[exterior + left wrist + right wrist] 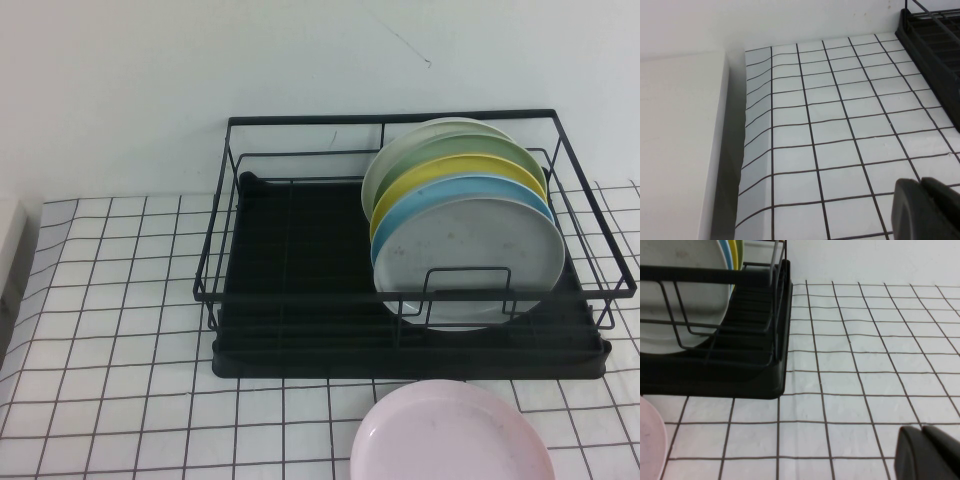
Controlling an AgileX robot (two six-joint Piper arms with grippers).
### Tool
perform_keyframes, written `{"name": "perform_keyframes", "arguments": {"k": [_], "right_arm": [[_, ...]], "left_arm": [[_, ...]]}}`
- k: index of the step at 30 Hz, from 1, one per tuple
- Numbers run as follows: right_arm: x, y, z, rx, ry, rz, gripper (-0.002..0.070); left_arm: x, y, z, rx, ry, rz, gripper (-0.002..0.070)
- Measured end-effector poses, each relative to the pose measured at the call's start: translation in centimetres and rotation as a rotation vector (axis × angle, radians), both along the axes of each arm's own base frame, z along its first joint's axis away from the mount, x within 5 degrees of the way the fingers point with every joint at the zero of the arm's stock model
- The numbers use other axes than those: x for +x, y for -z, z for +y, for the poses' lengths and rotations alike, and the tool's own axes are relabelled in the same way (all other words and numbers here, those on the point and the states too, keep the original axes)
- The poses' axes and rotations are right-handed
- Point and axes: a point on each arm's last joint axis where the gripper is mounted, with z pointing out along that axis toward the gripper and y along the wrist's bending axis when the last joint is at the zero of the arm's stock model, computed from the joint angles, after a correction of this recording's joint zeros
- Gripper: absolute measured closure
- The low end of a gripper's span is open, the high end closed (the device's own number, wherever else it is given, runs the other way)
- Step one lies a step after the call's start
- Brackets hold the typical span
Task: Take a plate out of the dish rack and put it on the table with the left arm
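Left hand (pixel 927 210) parked low over bare desk (pixel 840 125), right hand (pixel 930 452) too, grips shut and empty; best approaching grey-white plate (pixel 470 255) fronting the dish rack (pixel 300 250) by its top rim.

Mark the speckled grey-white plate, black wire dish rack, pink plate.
Round grey-white speckled plate (pixel 475 255): high view, centre of its face.
Black wire dish rack (pixel 300 352): high view, front tray edge.
Round pink plate (pixel 450 440): high view, its centre.

Dish rack (pixel 300 250): thin black wire rails, matt black plastic ribbed drip tray. Plate (pixel 470 262) at the rack's front: smooth pale grey-white, speckled, low sheen. Pink plate (pixel 450 435) before the rack: smooth, slightly glossy. Bench (pixel 120 340): white gridded covering, faintly wrinkled beside the rack
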Motion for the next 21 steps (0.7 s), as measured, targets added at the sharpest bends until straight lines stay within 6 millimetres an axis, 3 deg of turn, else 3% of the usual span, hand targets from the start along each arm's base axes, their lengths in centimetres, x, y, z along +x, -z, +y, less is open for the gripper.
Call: {"name": "perform_keyframes", "arguments": {"k": [15, 21], "right_arm": [[0.00, 0.00, 0.00, 0.000, 0.000, 0.000, 0.0678], [0.00, 0.00, 0.00, 0.000, 0.000, 0.000, 0.0678]], "left_arm": [[0.00, 0.00, 0.00, 0.000, 0.000, 0.000, 0.0678], [0.02, -0.17, -0.30, -0.102, 0.006, -0.011, 0.0678]]}}
